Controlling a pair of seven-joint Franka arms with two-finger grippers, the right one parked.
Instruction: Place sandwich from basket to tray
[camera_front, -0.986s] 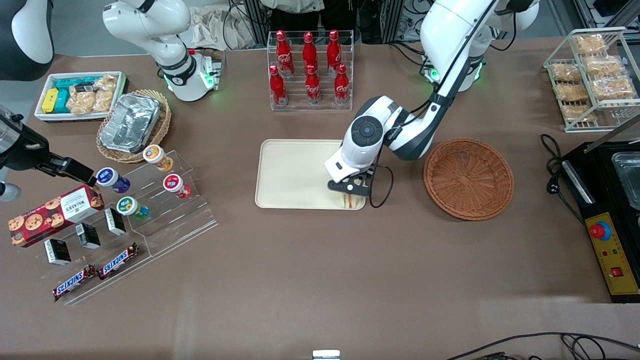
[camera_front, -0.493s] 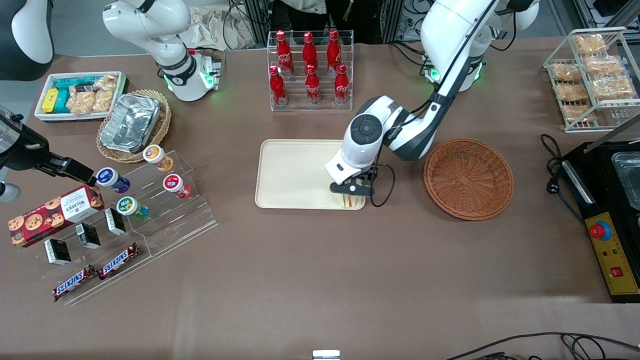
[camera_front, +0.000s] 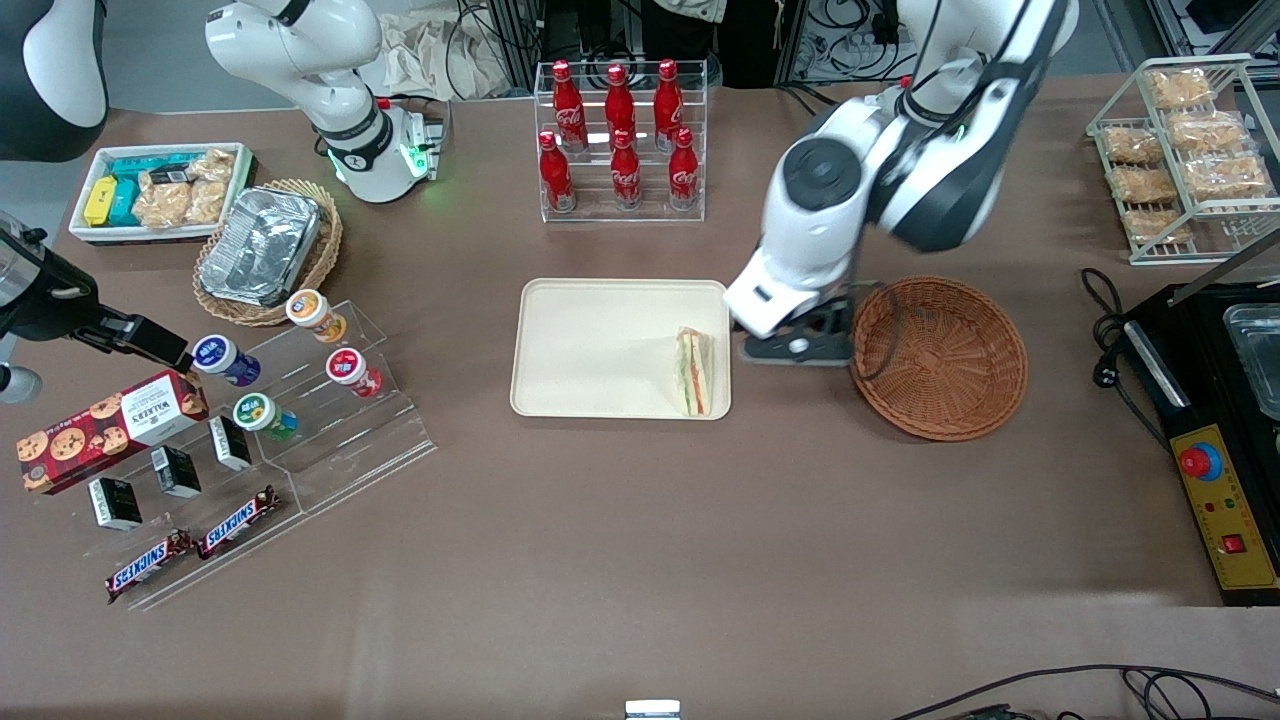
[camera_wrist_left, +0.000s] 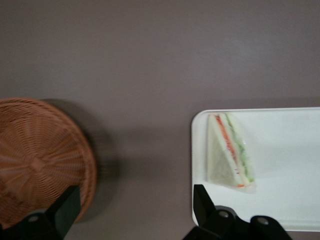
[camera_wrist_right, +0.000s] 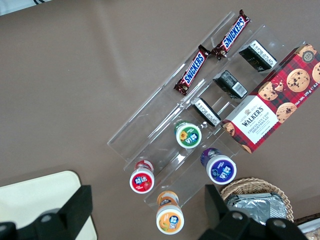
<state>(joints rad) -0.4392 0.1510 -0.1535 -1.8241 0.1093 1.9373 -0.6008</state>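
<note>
The sandwich (camera_front: 694, 372) lies on the cream tray (camera_front: 590, 340), at the tray's corner nearest the front camera on the basket's side. It also shows in the left wrist view (camera_wrist_left: 230, 152) on the tray (camera_wrist_left: 285, 145). The reddish-brown basket (camera_front: 937, 357) stands beside the tray and holds nothing; it also shows in the left wrist view (camera_wrist_left: 40, 160). My left gripper (camera_front: 797, 348) hangs above the bare table between tray and basket. It is open and empty, and in the left wrist view (camera_wrist_left: 132, 212) its black fingers (camera_wrist_left: 202, 205) stand wide apart.
A clear rack of red cola bottles (camera_front: 620, 140) stands farther from the front camera than the tray. A stepped acrylic stand with cups and snack bars (camera_front: 270, 400) lies toward the parked arm's end. A wire rack of bagged pastries (camera_front: 1180, 150) and a black machine (camera_front: 1215, 420) lie toward the working arm's end.
The gripper let go of the sandwich, rose and moved off the tray toward the basket. The sandwich now lies uncovered on the tray.
</note>
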